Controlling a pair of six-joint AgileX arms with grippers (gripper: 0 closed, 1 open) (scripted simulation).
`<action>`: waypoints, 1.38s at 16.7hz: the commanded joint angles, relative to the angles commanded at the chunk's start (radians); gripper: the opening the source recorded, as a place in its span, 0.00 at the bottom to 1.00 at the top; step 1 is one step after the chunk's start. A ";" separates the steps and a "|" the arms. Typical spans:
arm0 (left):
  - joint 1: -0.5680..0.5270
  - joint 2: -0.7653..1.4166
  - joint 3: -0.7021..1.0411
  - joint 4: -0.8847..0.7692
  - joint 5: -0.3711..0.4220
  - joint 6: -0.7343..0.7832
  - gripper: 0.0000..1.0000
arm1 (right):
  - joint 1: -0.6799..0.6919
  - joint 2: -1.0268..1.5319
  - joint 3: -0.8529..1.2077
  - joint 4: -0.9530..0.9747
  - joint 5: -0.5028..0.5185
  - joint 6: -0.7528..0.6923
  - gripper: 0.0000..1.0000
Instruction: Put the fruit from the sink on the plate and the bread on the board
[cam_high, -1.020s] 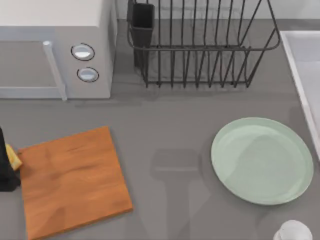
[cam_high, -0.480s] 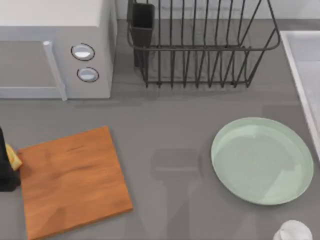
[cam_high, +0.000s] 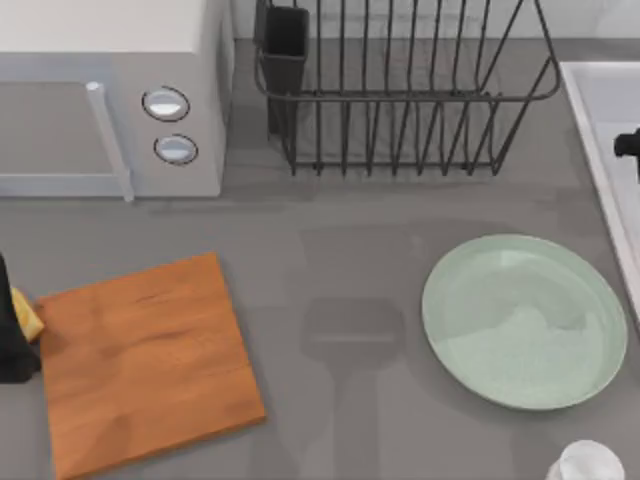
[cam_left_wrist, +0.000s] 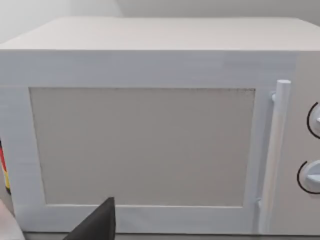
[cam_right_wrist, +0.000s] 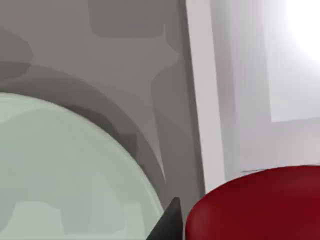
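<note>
The right hand (cam_high: 630, 145) is at the counter's right edge, over the sink (cam_high: 610, 110). In the right wrist view the fruit (cam_right_wrist: 260, 205) sits very close under the camera, beside a dark fingertip; this suggests the hand is gripping the fruit, but whether its fingers are closed cannot be told. The plate (cam_high: 525, 320) lies empty near the counter's right edge, just beside the sink rim.

The left hand (cam_high: 12, 335) is at the counter's left edge, touching the left side of the board (cam_high: 145, 360). The bread (cam_high: 27, 318) is at that hand, level with the board's left edge; its grip state cannot be told either.

Risks from this position:

- Fruit transfer: the raised sink rim lies between basin and plate. A low carry could strike it and dislodge the fruit.
- Release: the rounded fruit may roll across the shallow plate and over its low rim if let go from a height.
- Bread placement: released where it now is, the slice would overhang the board's edge or land on the counter.
</note>
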 joint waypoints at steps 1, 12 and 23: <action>0.000 0.000 0.000 0.000 0.000 0.000 1.00 | 0.045 -0.006 0.008 -0.024 0.001 0.042 0.00; 0.000 0.000 0.000 0.000 0.000 0.000 1.00 | 0.384 0.034 0.082 -0.197 0.003 0.260 0.00; 0.000 0.000 0.000 0.000 0.000 0.000 1.00 | 0.385 0.034 0.082 -0.198 0.003 0.260 0.53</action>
